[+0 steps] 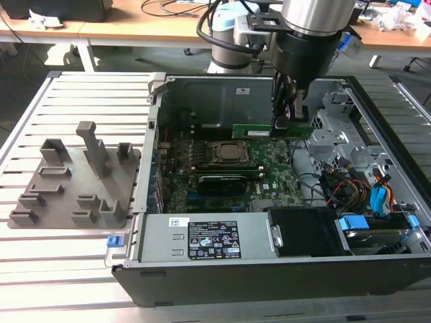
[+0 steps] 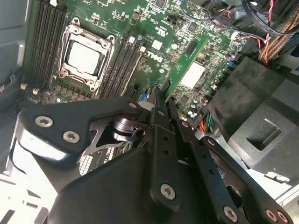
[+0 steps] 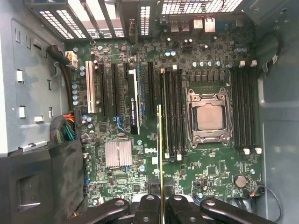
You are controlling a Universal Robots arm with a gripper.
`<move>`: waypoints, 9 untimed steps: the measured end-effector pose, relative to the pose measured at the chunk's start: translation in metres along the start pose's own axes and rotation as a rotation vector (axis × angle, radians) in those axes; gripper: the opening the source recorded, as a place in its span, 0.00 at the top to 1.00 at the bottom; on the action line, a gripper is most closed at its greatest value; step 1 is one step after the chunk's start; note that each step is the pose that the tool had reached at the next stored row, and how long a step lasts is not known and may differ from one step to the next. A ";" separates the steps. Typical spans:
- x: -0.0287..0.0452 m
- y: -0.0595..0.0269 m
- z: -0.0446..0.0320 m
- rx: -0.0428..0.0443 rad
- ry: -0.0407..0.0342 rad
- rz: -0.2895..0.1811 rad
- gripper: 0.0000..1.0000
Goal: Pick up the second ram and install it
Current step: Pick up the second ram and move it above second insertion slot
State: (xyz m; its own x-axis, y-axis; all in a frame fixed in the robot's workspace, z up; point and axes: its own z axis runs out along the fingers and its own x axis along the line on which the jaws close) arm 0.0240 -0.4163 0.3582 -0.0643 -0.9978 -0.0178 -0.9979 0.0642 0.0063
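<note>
Slatted tabletop [image 1: 74, 269], open computer case [image 1: 256, 279]: second ram [image 1: 256, 129] picked up, clamped in claw [image 1: 288, 122], poised over motherboard [image 1: 269, 182]; seating not yet done.

The Dell logo on the motherboard is legible, but not the print on the black label [image 1: 215, 243] on the power supply [image 1: 158, 235].

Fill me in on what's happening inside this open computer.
The arm's gripper is shut on the second ram, holding it on edge inside the open computer case, above the motherboard. The stick hangs by the memory slots next to the CPU socket, not yet seated in one.
</note>
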 end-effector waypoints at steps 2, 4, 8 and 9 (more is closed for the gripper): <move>-0.0013 0.0010 0.0011 0.0000 -0.0002 0.000 0.86; -0.0037 0.0038 0.0035 0.0000 0.0000 0.000 0.86; -0.0123 0.0101 0.0064 -0.0003 0.0001 -0.019 0.86; -0.0138 0.0105 0.0066 -0.0004 0.0001 -0.024 0.86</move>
State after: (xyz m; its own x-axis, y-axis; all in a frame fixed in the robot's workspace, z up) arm 0.0143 -0.4017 0.3519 -0.0400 -0.9990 -0.0179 -0.9992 0.0399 0.0063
